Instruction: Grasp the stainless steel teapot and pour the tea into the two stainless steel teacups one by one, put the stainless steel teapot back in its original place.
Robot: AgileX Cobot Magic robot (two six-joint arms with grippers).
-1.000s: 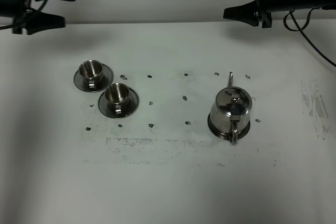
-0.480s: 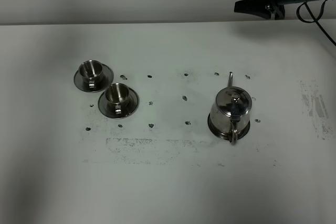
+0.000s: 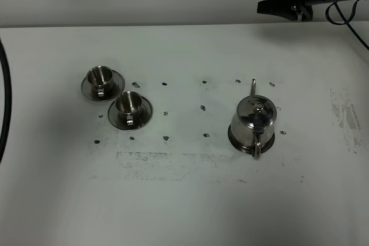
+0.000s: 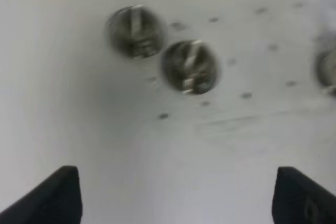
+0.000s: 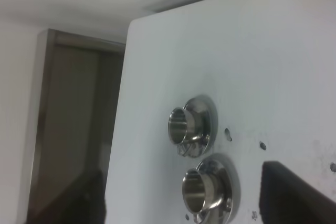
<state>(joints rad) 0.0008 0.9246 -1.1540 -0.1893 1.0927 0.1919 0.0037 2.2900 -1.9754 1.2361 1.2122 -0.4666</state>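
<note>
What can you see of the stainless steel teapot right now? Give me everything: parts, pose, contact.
The stainless steel teapot is small and shiny, with a squat, bell-shaped body that widens at the base. Its knobbed lid is on. The thin curved spout points toward the far side of the table, and the loop handle faces the near edge. It stands upright on the white table, right of the middle in the high view. Only the table touches it.

High overview, oblique wrists (teacups (image 3: pixel 130 108) shared)
</note>
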